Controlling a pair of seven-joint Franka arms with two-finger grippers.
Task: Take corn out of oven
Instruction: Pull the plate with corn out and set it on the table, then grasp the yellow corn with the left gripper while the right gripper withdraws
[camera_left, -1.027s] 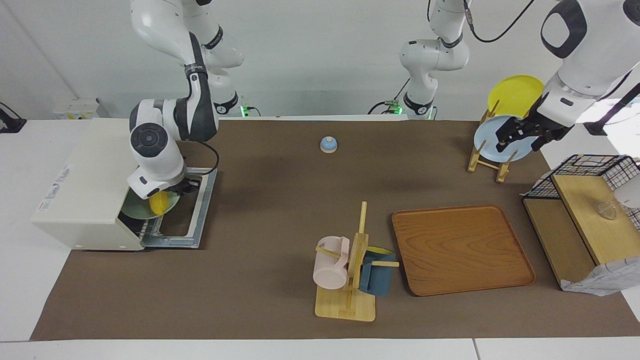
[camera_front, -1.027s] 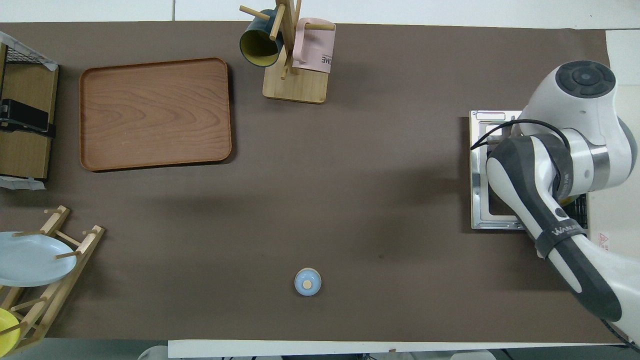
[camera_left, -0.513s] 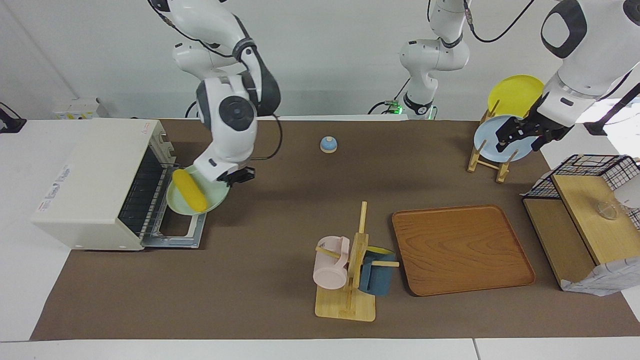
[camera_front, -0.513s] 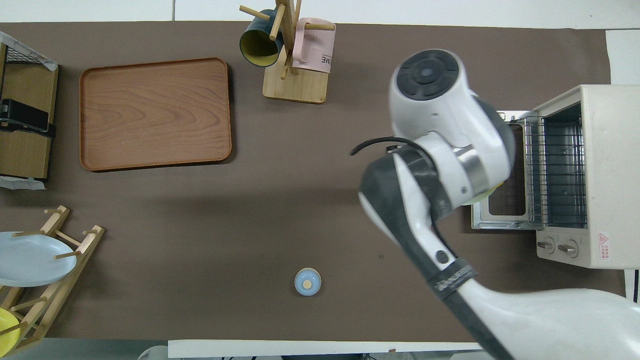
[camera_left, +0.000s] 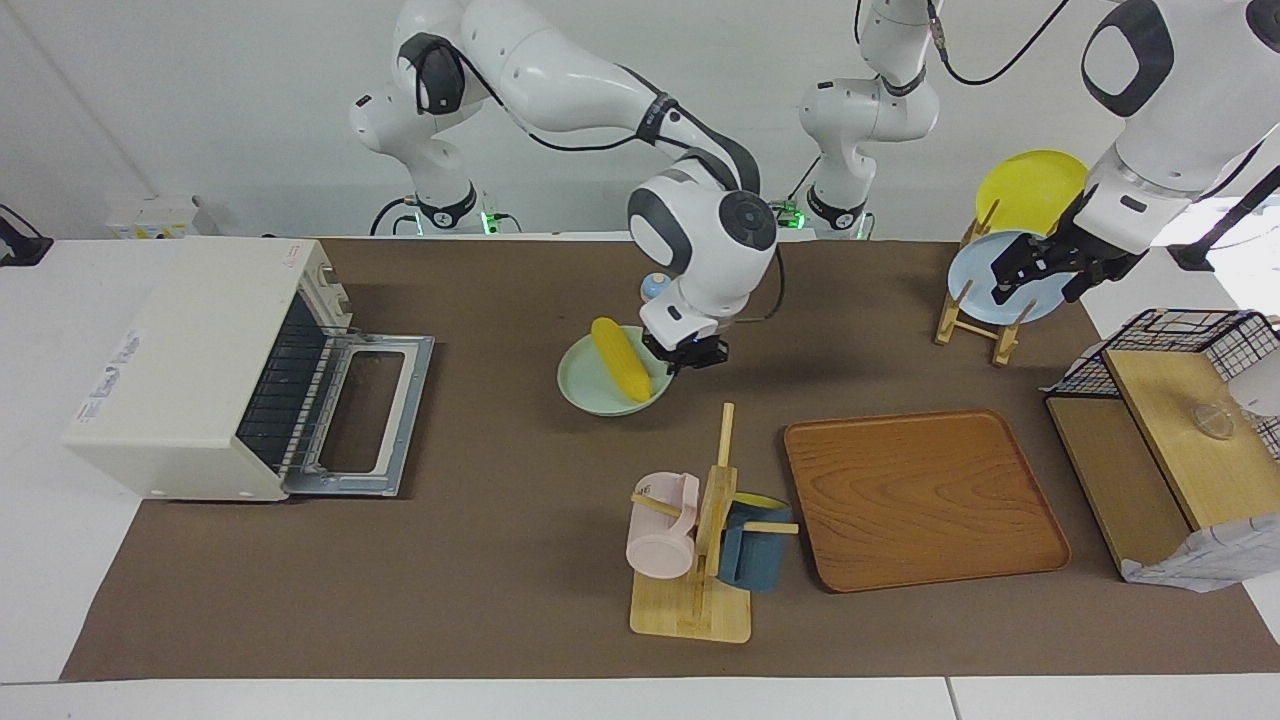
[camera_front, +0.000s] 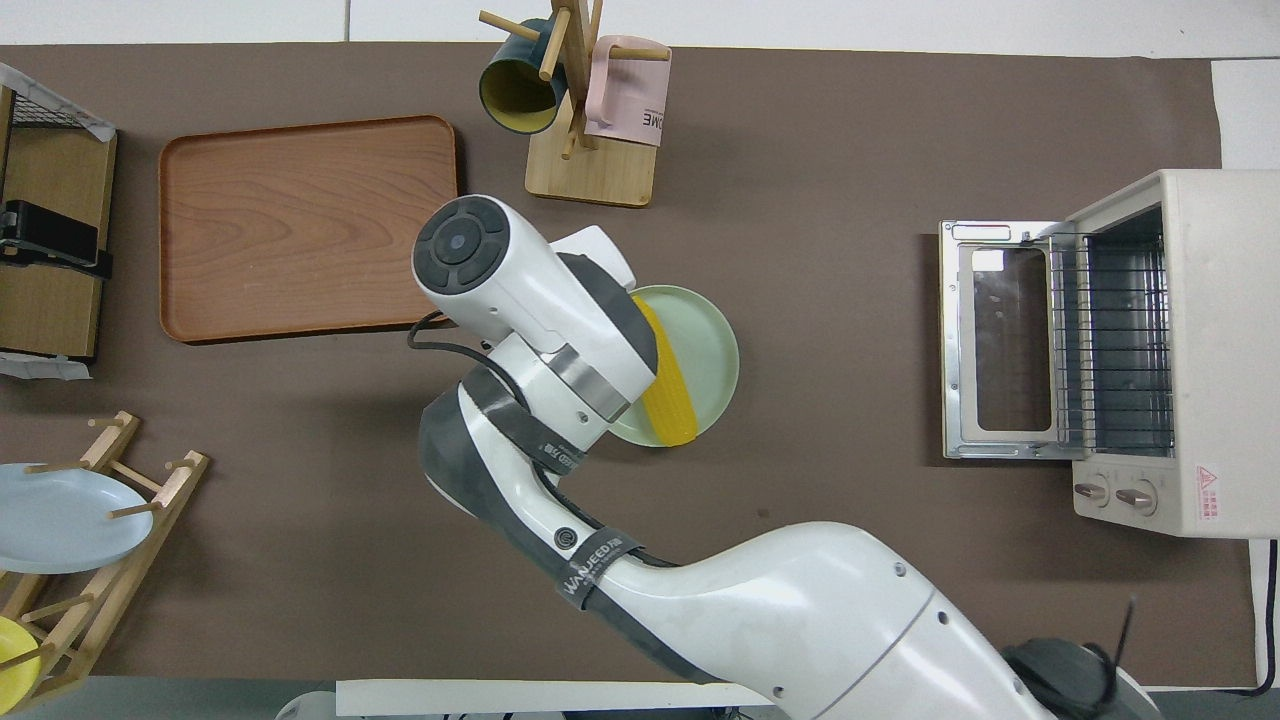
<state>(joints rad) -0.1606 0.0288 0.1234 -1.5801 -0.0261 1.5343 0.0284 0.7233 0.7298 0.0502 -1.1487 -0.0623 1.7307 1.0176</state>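
A: Where is the corn sitting?

B: It is lying on the green plate, well clear of the oven, whose door is hanging open. The right gripper is pinching the plate's rim, over the middle of the mat.

A: And the left gripper?

B: It is waiting by the plate rack; its fingers are wide open.

A: What is the step asking for?

B: Probably setting the plate down. The arm should be keeping it level, since the smooth cob could roll, lowering gently, and releasing only once it is resting flat, short of the mug stand farther out.
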